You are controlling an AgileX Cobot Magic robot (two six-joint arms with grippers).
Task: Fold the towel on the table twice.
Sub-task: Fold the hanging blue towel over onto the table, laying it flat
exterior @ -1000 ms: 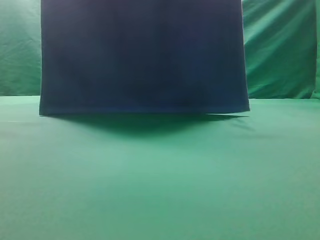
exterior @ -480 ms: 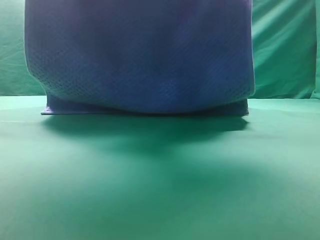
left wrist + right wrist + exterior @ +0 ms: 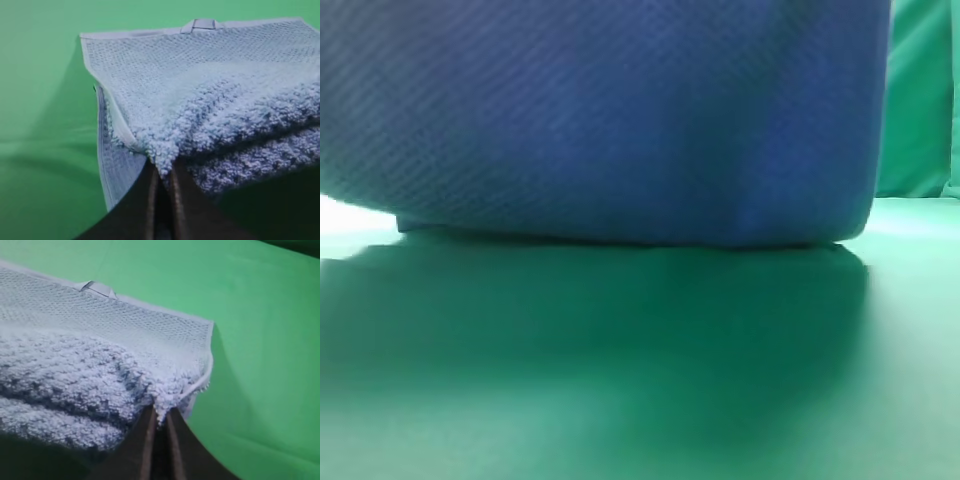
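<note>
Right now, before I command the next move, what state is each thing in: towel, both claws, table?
towel: lifted at two corners, doubled over itself, lower layer lying flat on the table, hanging loop at its far edge.
left claw: shut on a towel corner.
right claw: shut on the other towel corner.
table: bare green in front of the towel, shadowed under it.

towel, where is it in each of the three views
Exterior high: the towel fills the upper part, hanging down to the table.
Left wrist: it spreads from the centre to the top right, a corner pinched in the left claw.
Right wrist: it covers the left and centre, a corner pinched in the right claw.
Shared landmark: the small hanging loop on the far hem shows in both wrist views.
</note>
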